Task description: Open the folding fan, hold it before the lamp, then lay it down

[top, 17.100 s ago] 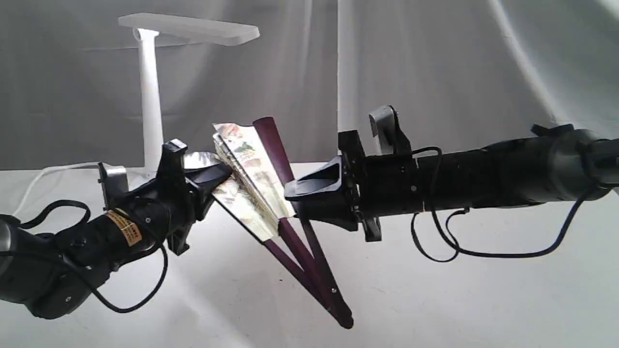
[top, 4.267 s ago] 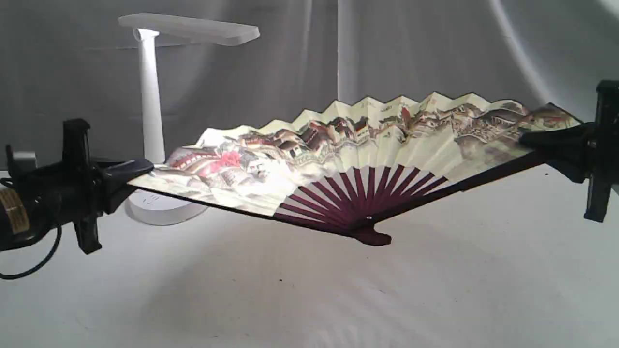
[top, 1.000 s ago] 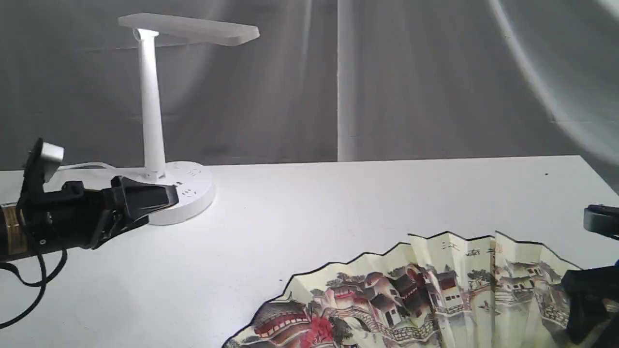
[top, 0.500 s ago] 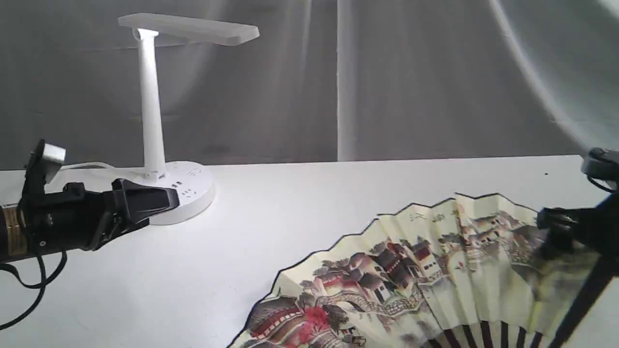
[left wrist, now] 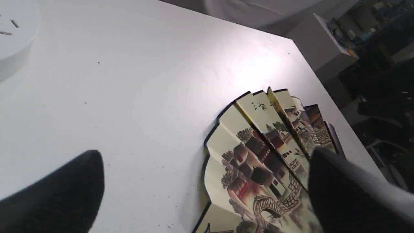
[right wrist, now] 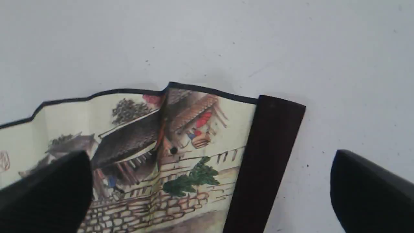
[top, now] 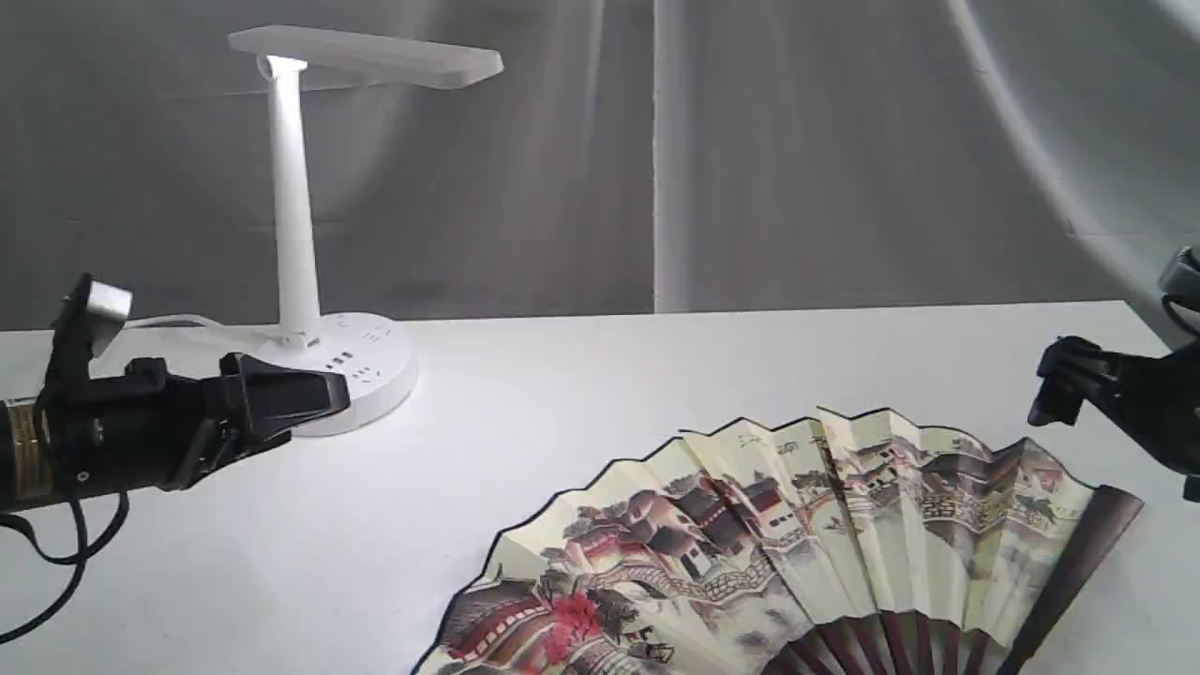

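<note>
Where the white table (top: 656, 375) comes closest to the exterior camera, the folding fan (top: 750, 534) lies flat and spread open, its painted village of red and brown roofs facing up and its black-edged pleats arching away from the viewer; the lower part of its ribs runs out of the picture. Its dark guard stick (right wrist: 265, 155) forms the right end of the spread, resting on the tabletop. Just above and behind that end hangs the right gripper (right wrist: 210, 155), jaws wide apart, with nothing between them and clear of the paper (its wrist camera looks down at a slant on the guard stick). Over on the left side, well apart from the fan, the left gripper (left wrist: 203, 155) hovers over bare table, likewise spread wide and holding nothing. Behind its tip stands the lamp (top: 292, 206), upright on its round socketed base, the flat head reaching right, with a white cord (top: 178, 323) trailing left. A grey curtain (top: 797, 159) closes the back.
</note>
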Motion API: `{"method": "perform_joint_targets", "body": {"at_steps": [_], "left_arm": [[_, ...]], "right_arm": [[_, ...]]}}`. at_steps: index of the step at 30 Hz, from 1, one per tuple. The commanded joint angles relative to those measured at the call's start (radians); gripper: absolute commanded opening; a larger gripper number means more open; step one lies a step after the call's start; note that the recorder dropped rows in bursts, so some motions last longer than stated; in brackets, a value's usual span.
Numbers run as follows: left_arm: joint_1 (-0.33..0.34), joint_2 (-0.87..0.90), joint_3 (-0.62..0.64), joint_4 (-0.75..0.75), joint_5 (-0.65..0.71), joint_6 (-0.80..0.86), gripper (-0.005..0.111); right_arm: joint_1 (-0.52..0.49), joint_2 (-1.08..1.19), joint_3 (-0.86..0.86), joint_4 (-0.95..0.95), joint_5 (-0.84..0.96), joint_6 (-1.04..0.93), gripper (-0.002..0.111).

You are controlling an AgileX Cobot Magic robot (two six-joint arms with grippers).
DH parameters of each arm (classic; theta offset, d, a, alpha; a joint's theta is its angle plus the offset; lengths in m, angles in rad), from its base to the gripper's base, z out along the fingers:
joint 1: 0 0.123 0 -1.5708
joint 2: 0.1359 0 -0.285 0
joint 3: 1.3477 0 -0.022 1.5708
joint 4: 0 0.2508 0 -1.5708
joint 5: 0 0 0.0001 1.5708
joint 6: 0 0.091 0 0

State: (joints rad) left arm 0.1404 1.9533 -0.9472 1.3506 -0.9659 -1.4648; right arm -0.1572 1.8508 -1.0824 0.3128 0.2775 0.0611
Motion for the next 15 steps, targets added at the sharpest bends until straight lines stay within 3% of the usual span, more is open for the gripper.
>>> {"method": "perform_joint_targets", "body": {"at_steps": [1,10,15], "left_arm": [[0.0,-0.013,0.001,-0.025,0.006,0.028,0.084],[0.0,-0.013,0.001,-0.025,0.049,0.035,0.083],[0.0,-0.013,0.001,-0.025,0.051,0.035,0.062]], "right_arm": [[0.009,-0.044,0.003,0.006,-0.003,-0.163,0.1],[0.057,-0.161,0.003,0.027,0.002,-0.249,0.094],[0.132,-0.245,0.003,0.023,0.003,-0.353,0.078]]}}
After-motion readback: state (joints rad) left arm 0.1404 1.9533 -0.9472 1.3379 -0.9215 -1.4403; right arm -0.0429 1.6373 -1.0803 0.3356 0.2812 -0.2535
